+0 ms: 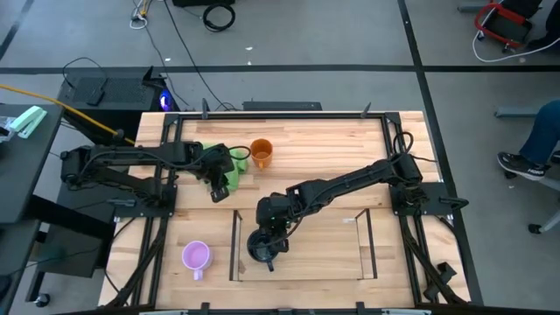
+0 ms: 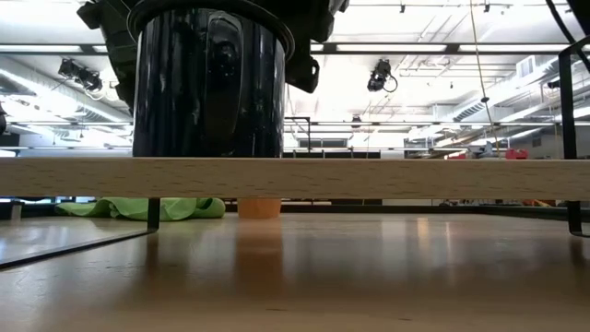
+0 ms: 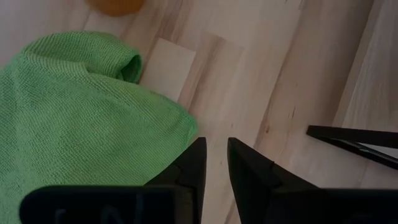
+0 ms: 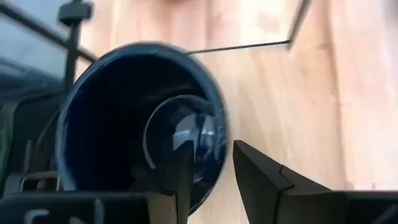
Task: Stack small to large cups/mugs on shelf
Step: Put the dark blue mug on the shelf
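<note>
Mugs: I count three, with the black one on the shelf at my right claw.

Going left to right from that shelf: my left arm reaches in from the table's left side, its left gripper hanging above bare wood beyond the shelf's back edge, fingers a narrow gap apart and holding nothing, just beside one green cloth. The orange mug stands next to the cloth, well behind the shelf; the purple mug sits just outside its left panel. My right arm stretches diagonally down to the shelf's left end, where the right gripper is part open around the black mug's rim, one finger inside, one outside. Light plank table; grey floor with cables around it, and ceiling lights in the room beyond.
</note>
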You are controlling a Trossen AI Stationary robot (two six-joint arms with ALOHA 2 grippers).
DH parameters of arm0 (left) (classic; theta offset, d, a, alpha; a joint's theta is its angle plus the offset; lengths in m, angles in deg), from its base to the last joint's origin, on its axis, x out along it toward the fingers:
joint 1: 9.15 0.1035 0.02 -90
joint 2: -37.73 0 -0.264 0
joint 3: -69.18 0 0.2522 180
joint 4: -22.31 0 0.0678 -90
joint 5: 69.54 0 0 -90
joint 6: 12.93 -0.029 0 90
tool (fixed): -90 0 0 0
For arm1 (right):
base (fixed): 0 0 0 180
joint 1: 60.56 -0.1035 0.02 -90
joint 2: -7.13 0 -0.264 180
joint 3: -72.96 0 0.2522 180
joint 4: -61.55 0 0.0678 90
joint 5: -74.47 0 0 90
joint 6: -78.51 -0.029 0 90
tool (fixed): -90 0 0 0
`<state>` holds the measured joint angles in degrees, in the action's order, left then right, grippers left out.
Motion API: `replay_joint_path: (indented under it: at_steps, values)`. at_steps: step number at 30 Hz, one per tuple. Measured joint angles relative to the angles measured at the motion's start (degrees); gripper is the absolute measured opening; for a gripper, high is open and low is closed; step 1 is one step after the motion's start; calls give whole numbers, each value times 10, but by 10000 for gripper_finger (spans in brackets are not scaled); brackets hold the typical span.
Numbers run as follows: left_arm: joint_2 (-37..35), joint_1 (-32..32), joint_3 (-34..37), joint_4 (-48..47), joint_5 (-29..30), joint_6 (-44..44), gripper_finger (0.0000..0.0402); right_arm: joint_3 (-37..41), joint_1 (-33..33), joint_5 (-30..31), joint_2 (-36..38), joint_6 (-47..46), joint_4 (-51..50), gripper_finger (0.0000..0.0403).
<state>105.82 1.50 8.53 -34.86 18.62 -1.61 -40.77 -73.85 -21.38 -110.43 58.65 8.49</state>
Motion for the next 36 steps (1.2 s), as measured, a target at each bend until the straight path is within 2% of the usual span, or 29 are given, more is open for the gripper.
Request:
replay_joint_path:
  at_steps: [9, 16, 24, 36]
  values:
    - [0, 0, 0, 4, 0, 0, 73, 0, -23, 56, 0, -74, 38, 95]
    - [0, 0, 0, 4, 0, 0, 71, 0, -24, 71, 0, -72, 27, 76]
    - [0, 0, 0, 4, 0, 0, 73, 0, -23, 72, 0, -61, 12, 81]
    - [0, 0, 0, 4, 0, 0, 70, 0, -24, 127, 0, -114, 12, 66]
